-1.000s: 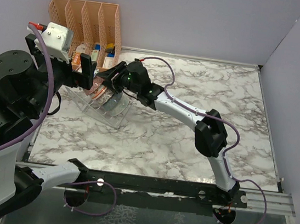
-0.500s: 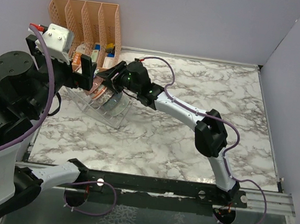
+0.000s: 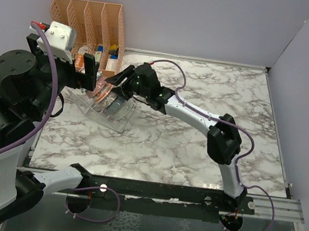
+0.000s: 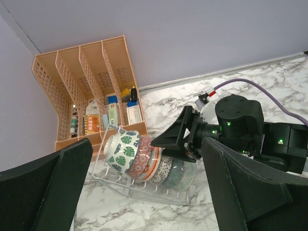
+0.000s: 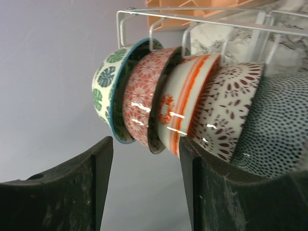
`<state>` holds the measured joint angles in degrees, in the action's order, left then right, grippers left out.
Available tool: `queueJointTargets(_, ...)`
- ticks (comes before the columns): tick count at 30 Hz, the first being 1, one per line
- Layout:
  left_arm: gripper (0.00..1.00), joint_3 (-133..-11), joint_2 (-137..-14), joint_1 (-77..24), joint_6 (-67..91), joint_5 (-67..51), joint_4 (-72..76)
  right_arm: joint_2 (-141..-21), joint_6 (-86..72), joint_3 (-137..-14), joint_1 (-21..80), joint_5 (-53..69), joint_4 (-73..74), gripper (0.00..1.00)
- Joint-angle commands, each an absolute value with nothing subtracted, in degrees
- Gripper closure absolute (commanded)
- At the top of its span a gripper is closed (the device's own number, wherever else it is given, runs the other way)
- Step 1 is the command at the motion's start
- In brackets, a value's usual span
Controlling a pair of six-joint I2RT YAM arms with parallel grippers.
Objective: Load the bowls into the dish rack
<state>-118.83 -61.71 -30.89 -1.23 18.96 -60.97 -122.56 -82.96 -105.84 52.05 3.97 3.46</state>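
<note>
The clear dish rack (image 3: 111,122) stands at the table's left and holds several bowls on edge in one row. In the left wrist view the row runs from a green-leaf bowl (image 4: 122,153) through a red patterned bowl (image 4: 141,156) and an orange-striped bowl (image 4: 153,163) to a teal bowl (image 4: 175,173) in the rack (image 4: 144,191). My right gripper (image 3: 114,82) is open and empty just beside the row's top; its view shows the green-leaf bowl (image 5: 107,91), the red bowl (image 5: 144,91), the orange-striped bowl (image 5: 185,101) and the gripper itself (image 5: 146,144). My left gripper (image 4: 147,142) is open and empty, high above the rack.
A tall orange perforated organizer (image 3: 89,24) with small items stands against the back wall just behind the rack; it also shows in the left wrist view (image 4: 82,82). The left wall is close beside the rack. Marble tabletop (image 3: 220,95) extends to the right.
My right gripper has drawn back slightly to the right, away from the bowls, staying open. The bowls and the left arm have hardly moved.
</note>
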Motion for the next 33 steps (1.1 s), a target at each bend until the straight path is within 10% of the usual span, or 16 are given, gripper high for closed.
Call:
queueJointTargets(1,0.01,-120.50,-62.24,-31.24,-0.44,20.36,-60.90,-118.17,-79.29,-102.66,51.43,3.25,8.30,0.43)
queueJointTargets(10,0.01,-126.58,-67.83,-31.20,7.46,19.60,-68.48,-106.31,-59.30,-99.61,48.71,-3.98,25.11,0.31)
queueJointTargets(15,0.01,-126.10,-69.05,-31.24,15.66,21.27,-66.96,-97.55,-49.85,-95.02,45.80,-9.07,32.97,0.00)
queueJointTargets(33,0.01,-117.80,-76.43,-31.16,33.93,39.63,-65.90,-82.06,-33.20,-86.70,33.78,-10.48,45.39,0.00)
